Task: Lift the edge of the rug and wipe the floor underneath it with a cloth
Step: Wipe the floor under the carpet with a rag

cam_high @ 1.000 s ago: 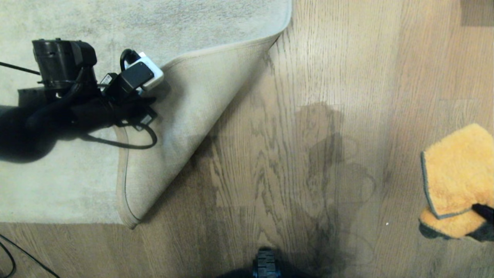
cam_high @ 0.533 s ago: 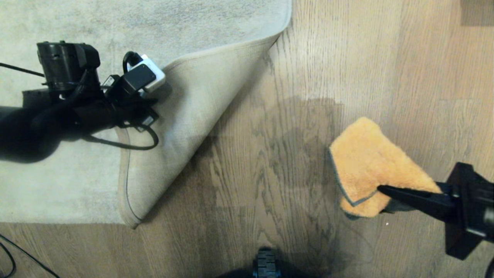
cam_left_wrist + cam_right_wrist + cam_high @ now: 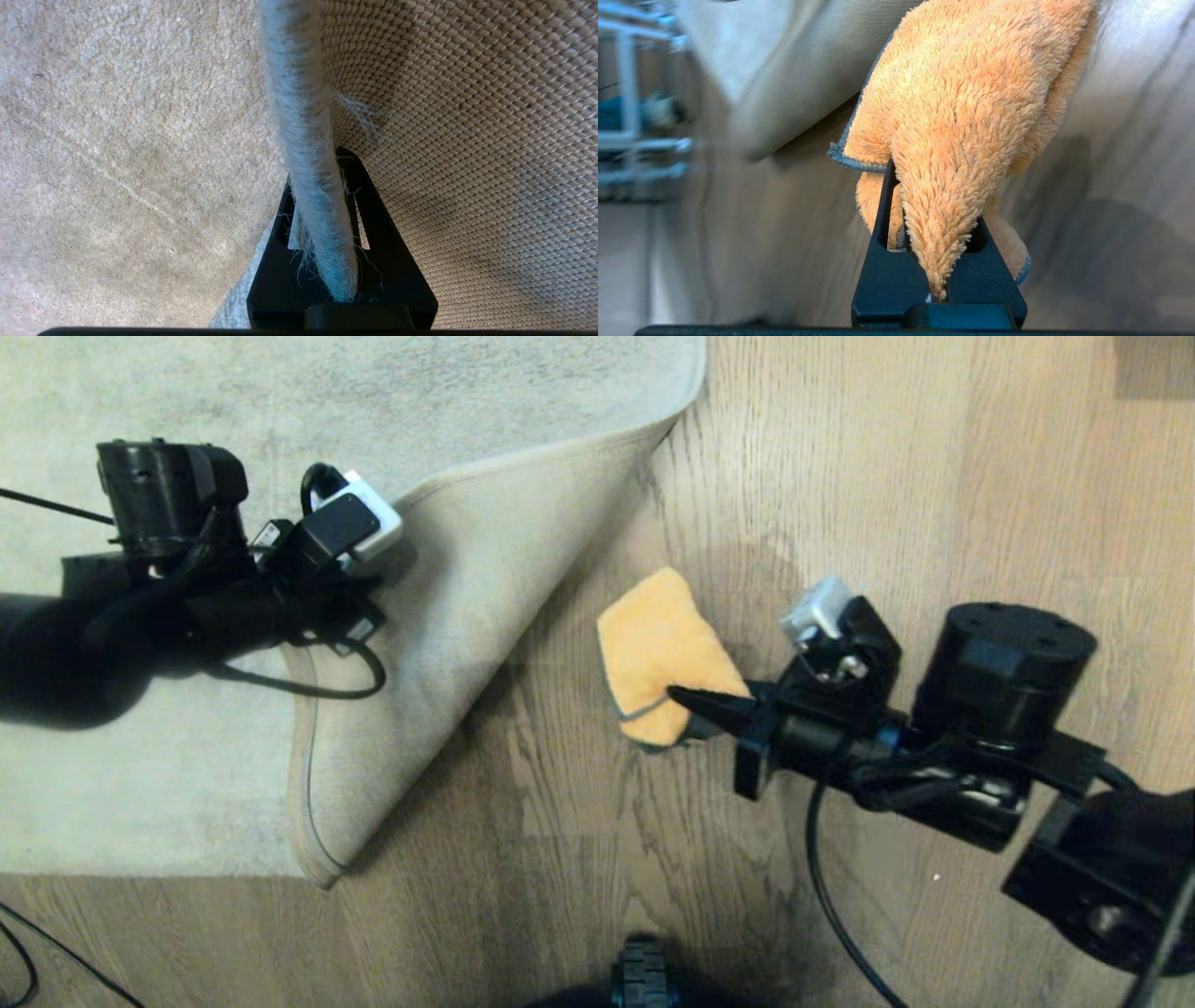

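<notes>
The rug edge (image 3: 523, 457) is folded back, its pale underside (image 3: 467, 644) facing up over the grey-beige pile. My left gripper (image 3: 359, 607) is at the flap's corner, shut on the bound rug edge (image 3: 299, 93); the border runs between the black fingers (image 3: 397, 261). The bared wood-grain floor (image 3: 579, 821) lies beside the flap. My right gripper (image 3: 686, 700) reaches in from the right, shut on the orange fluffy cloth (image 3: 653, 635). The cloth (image 3: 971, 93) hangs ahead of the right gripper (image 3: 934, 196) over the floor, close to the lifted flap.
The robot base's black wheel (image 3: 639, 975) shows at the bottom middle. A thin black cable (image 3: 56, 952) crosses the floor at bottom left. A blurred metal rack (image 3: 630, 107) stands beyond the rug. Open floor (image 3: 934, 476) stretches to the right.
My right arm has swung in from the right edge, carrying the cloth leftwards to the bared floor beside the flap. The left gripper has kept its hold on the rug edge.
</notes>
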